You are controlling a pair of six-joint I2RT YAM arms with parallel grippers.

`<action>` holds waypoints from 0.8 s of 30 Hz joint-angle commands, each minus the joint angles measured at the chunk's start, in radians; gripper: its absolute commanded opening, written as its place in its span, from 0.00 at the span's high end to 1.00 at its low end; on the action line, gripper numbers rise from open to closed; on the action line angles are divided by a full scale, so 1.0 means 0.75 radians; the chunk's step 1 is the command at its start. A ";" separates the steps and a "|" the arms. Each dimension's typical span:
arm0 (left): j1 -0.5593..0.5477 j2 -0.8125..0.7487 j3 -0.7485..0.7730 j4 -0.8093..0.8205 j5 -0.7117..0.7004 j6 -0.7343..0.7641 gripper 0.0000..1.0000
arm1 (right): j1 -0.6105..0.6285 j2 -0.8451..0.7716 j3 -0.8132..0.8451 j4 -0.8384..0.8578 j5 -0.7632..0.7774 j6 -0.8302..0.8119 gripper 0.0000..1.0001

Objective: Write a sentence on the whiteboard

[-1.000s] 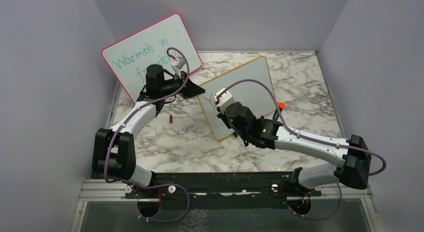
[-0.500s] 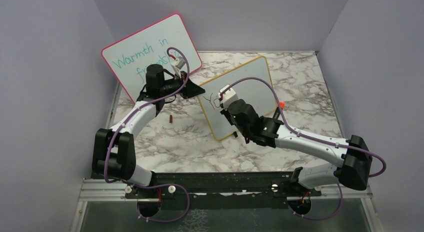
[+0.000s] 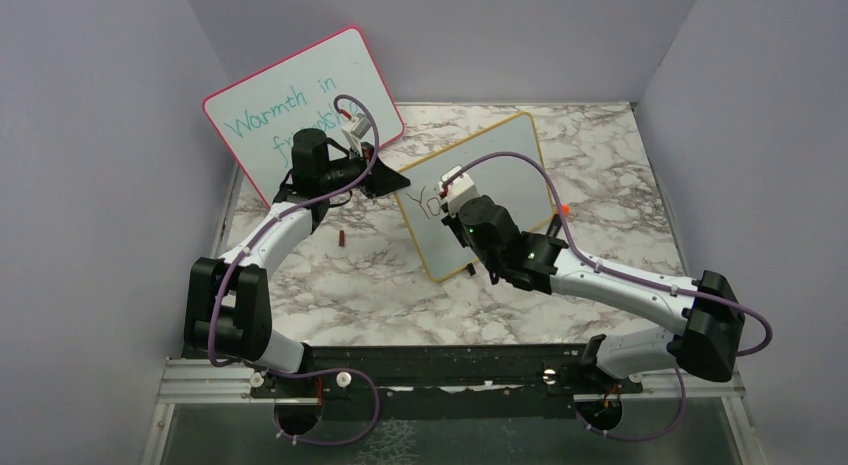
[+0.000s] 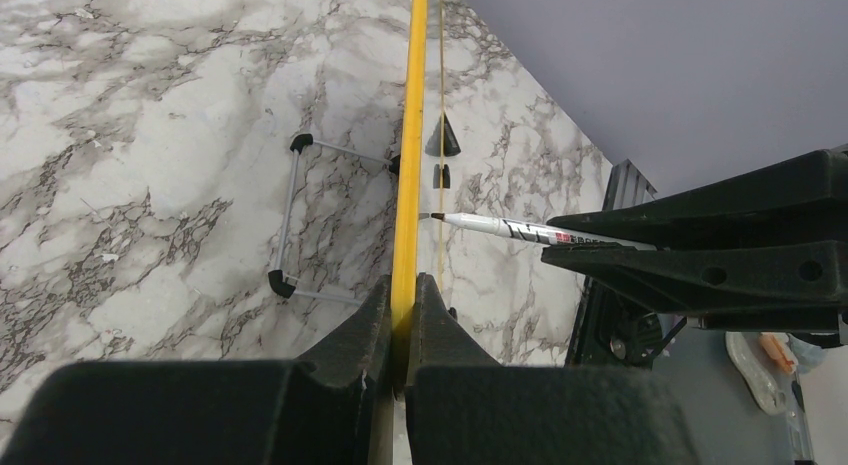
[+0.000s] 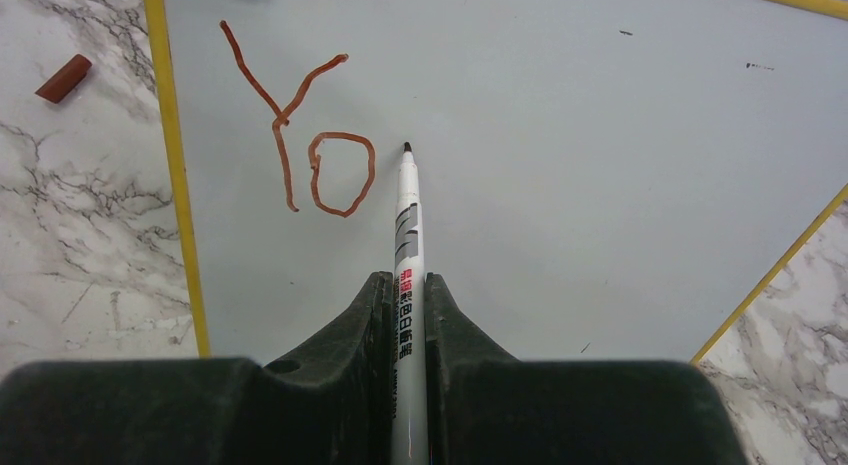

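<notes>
Clamping shut on the yellow frame's edge, just right of a pink-framed board (image 3: 290,95), the left gripper (image 4: 403,295) holds the whiteboard (image 3: 510,170) standing mid-table. The right gripper (image 5: 405,285) pinches a marker (image 5: 407,215) — tip just right of the sentence (image 5: 283,120) — only "Yo" written.

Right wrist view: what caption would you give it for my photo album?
Right gripper clamps a marker whose tip sits just right of "Yo", the sentence begun on the yellow-framed whiteboard.
</notes>
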 commanded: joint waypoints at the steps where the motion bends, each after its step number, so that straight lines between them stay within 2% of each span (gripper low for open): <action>1: -0.036 0.063 -0.025 -0.138 0.038 0.092 1.00 | -0.007 0.005 0.002 0.020 -0.032 -0.009 0.99; 24: -0.036 0.066 -0.021 -0.146 0.036 0.099 1.00 | -0.007 -0.011 -0.035 -0.147 -0.088 0.050 0.99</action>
